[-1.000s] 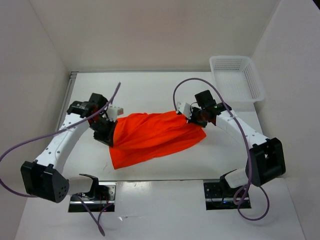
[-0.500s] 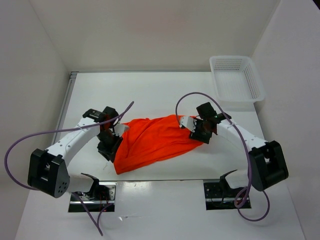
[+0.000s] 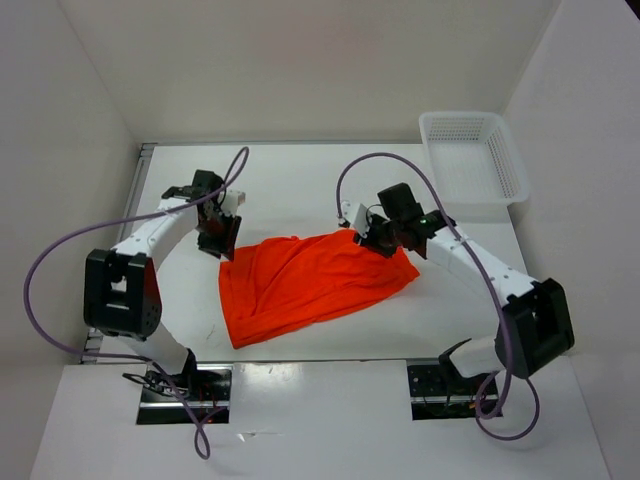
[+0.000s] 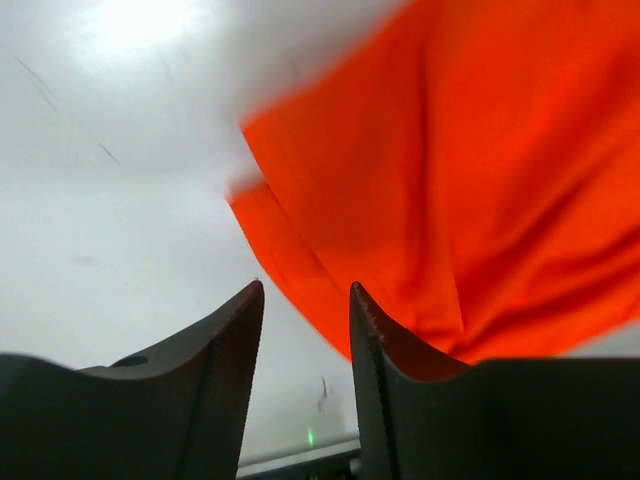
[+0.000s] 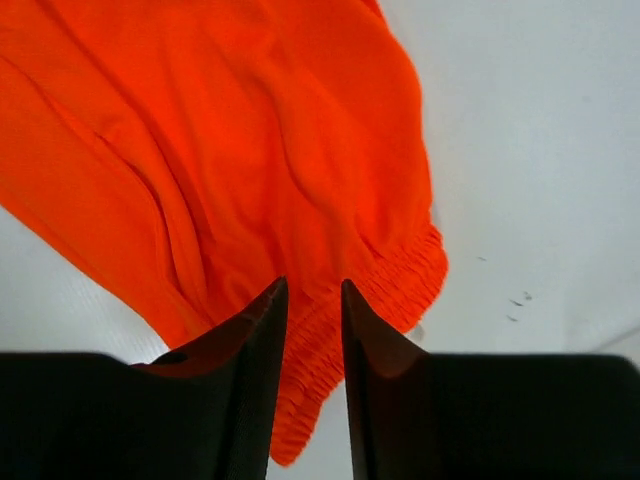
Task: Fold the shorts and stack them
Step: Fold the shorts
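The orange shorts (image 3: 310, 285) lie spread and creased in the middle of the white table (image 3: 300, 185). My left gripper (image 3: 218, 240) hovers at their far left corner. In the left wrist view it (image 4: 307, 290) is open, with bare table between the fingers and the shorts (image 4: 480, 180) just beyond. My right gripper (image 3: 372, 240) is over the far right corner. In the right wrist view it (image 5: 312, 285) stands open a narrow way above the shorts (image 5: 230, 130), with the gathered elastic waistband (image 5: 400, 285) showing through the gap.
A white mesh basket (image 3: 472, 155) stands at the table's far right corner. White walls close in the table on the left, back and right. Purple cables (image 3: 60, 260) loop from both arms.
Both grippers opened and let go of the shorts, which now lie flatter on the table. The left gripper drew back toward the far left; the right one shifted slightly to the left.
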`<state>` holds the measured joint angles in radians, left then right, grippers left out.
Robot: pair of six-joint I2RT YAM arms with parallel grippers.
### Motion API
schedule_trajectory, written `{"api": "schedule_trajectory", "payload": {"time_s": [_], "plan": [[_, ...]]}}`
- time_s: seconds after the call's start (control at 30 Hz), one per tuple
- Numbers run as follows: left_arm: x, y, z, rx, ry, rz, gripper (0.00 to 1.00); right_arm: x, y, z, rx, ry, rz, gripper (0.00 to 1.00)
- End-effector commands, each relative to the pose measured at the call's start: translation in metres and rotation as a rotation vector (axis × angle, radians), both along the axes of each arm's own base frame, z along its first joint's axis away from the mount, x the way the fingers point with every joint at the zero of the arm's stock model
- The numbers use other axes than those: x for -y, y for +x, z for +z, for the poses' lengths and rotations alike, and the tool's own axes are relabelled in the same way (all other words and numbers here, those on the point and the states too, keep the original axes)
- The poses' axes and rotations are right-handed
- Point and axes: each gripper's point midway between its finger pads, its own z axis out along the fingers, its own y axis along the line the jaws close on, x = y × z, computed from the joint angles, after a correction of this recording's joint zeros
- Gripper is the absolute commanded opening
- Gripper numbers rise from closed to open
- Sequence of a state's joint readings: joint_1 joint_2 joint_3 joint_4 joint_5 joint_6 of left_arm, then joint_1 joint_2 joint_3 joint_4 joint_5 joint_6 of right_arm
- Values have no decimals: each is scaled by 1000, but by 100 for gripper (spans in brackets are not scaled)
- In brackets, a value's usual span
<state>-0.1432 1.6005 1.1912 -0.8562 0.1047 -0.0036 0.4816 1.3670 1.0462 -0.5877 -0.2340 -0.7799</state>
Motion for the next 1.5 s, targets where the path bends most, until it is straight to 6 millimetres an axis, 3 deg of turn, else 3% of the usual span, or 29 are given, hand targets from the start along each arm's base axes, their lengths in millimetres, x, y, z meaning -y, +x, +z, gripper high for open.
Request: {"api": "schedule_trajectory", "payload": {"time_s": [0.0, 0.03, 0.13, 0.33, 0.47, 0.57, 0.6, 0.63, 0.7, 0.73, 0.83, 0.93, 1.1, 1.23, 1.27, 1.33, 1.43, 1.47], "plan": [[-2, 63, 7, 174, -18, 27, 48, -7, 16, -16, 13, 47, -70, 29], [-1, 65, 2, 164, -25, 24, 48, -5, 14, -32, -16, 30, -86, 27], [3, 68, -15, 127, -37, 19, 49, 5, 7, -56, -56, -7, -123, 21], [5, 64, -50, 58, -62, 20, 49, 28, -8, -88, -98, -114, -156, 16], [11, 64, -59, 26, -93, 12, 49, 46, -19, -108, -121, -213, -147, 10], [13, 49, -73, -45, -105, 10, 36, 56, -27, -117, -133, -263, -124, 8], [14, 43, -76, -61, -112, 9, 28, 57, -29, -118, -141, -268, -123, 7], [14, 40, -79, -72, -111, 10, 12, 57, -29, -118, -137, -273, -112, 7], [10, 43, -72, -44, -88, 14, 3, 60, -34, -121, -151, -286, -103, 5], [0, 54, -60, 2, -81, 39, 0, 61, -35, -119, -148, -290, -95, 3], [-24, 74, -27, 66, -72, 105, 0, 68, -37, -119, -143, -322, -97, 2], [-42, 80, -11, 104, -19, 142, 0, 69, -35, -111, -118, -310, -117, 0], [-48, 48, -33, 18, 23, 152, 2, 60, -25, -93, -82, -250, -158, 0], [-24, 38, -33, -6, -44, 100, 26, 34, -5, -62, -68, -99, -235, 21], [-24, 38, -33, -6, -45, 99, 30, 23, 6, -43, -53, -32, -277, 27], [-24, 39, -31, -6, -45, 99, 37, 8, 14, -23, -53, 53, -295, 43], [-32, 41, -23, 2, -36, 120, 43, 0, 50, 19, -23, 257, -430, 51], [-37, 38, -23, -11, -35, 137, 44, 2, 59, 18, -51, 303, -505, 55]]}}
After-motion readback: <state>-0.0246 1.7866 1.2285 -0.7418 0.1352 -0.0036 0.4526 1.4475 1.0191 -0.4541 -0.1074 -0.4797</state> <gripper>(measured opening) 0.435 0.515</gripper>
